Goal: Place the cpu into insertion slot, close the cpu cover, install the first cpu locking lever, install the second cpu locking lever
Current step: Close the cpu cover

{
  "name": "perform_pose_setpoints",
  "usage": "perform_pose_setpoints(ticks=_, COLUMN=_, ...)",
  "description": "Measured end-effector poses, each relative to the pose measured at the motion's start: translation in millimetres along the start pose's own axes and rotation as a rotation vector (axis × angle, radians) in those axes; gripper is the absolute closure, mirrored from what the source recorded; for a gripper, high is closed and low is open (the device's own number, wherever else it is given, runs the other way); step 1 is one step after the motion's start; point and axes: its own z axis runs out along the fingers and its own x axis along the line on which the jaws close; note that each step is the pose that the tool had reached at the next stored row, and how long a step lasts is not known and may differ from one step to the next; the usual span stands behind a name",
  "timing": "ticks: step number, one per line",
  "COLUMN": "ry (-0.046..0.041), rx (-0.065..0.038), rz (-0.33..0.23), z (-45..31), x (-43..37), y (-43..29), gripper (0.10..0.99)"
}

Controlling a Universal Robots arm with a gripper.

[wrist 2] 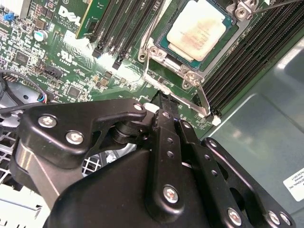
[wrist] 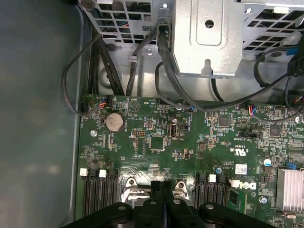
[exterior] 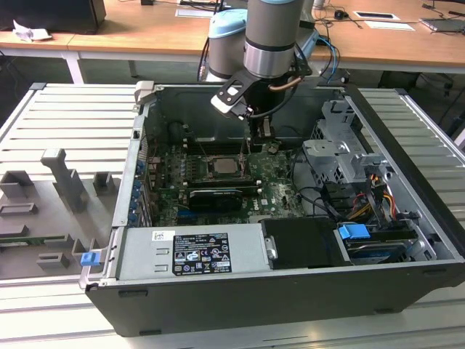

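— How does it stand?
— An open computer case [exterior: 218,291], with the arm [exterior: 272,36] reaching down over the motherboard [wrist: 190,142].
— And the cpu [wrist 2: 197,28]?
— Seated flat in the insertion slot [exterior: 206,169], silvery top up. It is square, so it has no long axis. The cpu cover [wrist 2: 151,59] stands open beside it.
— The gripper [wrist: 161,186]?
— Just beside the slot's corner, fingers together. They pinch nothing.

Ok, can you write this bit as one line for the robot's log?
cpu: sitting in insertion slot | gripper: shut, close beside the slot, over the motherboard
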Motion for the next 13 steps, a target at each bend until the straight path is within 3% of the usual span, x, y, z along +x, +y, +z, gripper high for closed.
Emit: perform_pose_setpoints(ticks=13, ry=0.0000, rx=0.000, rz=0.000, z=-0.1, x=0.2, y=-3.6, gripper=0.980)
